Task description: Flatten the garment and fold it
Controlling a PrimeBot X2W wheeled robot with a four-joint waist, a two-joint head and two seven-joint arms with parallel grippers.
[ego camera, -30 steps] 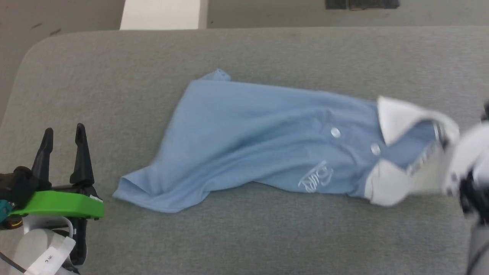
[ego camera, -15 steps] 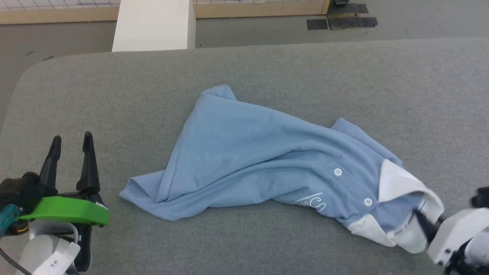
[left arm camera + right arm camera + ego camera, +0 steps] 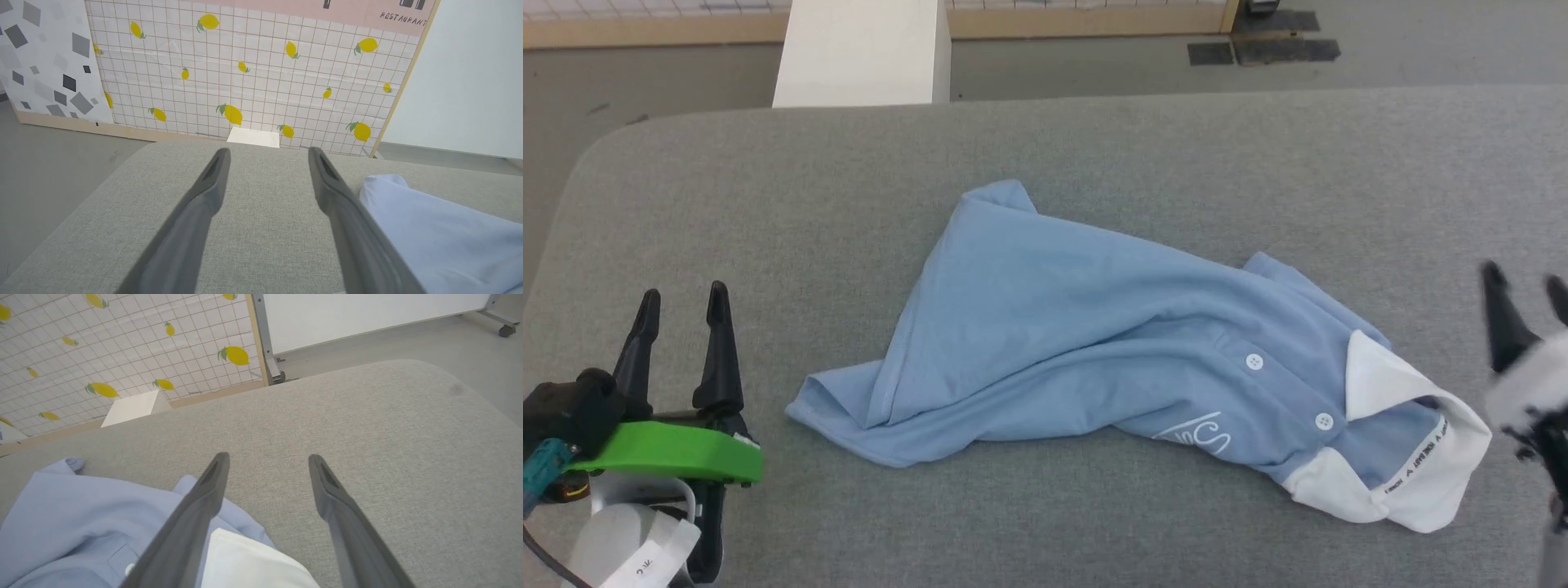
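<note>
Garment (image 3: 1078, 327) crumpled on table (image 3: 768, 204), white block (image 3: 858, 53) beyond, left fingers (image 3: 719, 351) and right fingers (image 3: 1500, 327) spread, empty.

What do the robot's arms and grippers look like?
Both have two long dark tapering fingers. The left gripper has a green plate, black housing, a teal part, and a white forearm with a tag and cable. The right gripper has a white wrist.
</note>
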